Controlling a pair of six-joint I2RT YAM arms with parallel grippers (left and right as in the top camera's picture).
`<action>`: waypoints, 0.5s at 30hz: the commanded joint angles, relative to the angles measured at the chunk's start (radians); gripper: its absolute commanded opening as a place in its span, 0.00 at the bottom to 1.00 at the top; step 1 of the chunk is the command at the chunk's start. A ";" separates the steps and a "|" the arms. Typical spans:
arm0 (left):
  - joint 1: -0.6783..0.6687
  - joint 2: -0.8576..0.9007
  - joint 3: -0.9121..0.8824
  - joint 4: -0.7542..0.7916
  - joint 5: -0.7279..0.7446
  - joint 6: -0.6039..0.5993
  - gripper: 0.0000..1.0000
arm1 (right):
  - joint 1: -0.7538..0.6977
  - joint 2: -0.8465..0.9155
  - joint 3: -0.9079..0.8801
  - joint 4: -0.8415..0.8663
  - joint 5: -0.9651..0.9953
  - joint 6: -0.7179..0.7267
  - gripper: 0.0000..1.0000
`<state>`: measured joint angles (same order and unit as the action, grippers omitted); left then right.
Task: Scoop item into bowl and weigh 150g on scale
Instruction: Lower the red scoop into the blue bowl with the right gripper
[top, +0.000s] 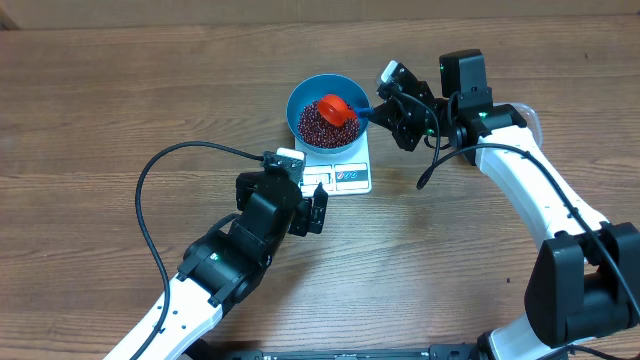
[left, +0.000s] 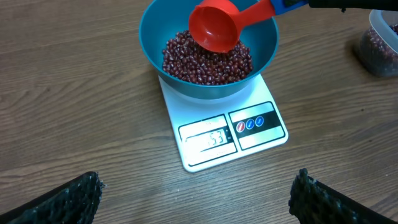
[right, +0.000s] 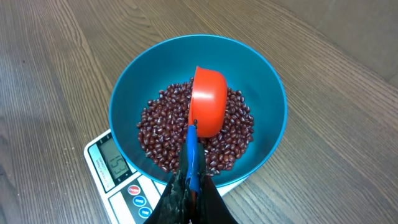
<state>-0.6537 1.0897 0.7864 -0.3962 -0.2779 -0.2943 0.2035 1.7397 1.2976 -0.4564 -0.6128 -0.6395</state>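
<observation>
The loose, rolling beans (right: 158, 134) are likely best moved by the scoop (right: 208, 102), whose stiff handle (right: 193, 146) is pinched in the right gripper (right: 189, 186); the left gripper (left: 194, 199) is spread wide, empty.

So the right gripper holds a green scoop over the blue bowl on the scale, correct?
No, the scoop is red, not green, as the right wrist view shows. The right gripper does hold it over the blue bowl on the scale.

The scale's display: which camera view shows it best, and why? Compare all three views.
The left wrist view: the scale faces the camera, its display unobstructed below the bowl. The right wrist view catches the display near the frame's edge, slanted. Overhead, it is too small to read.
</observation>
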 joint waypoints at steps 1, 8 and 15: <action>0.005 0.002 0.023 0.003 -0.010 -0.017 0.99 | -0.003 -0.045 0.026 0.009 -0.002 0.012 0.04; 0.005 0.002 0.023 0.003 -0.010 -0.017 1.00 | -0.003 -0.045 0.026 0.021 -0.001 0.011 0.04; 0.005 0.002 0.023 0.003 -0.010 -0.017 1.00 | -0.003 -0.037 0.026 0.051 0.057 0.003 0.04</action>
<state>-0.6537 1.0897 0.7864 -0.3962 -0.2779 -0.2943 0.2035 1.7359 1.2976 -0.4107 -0.5953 -0.6323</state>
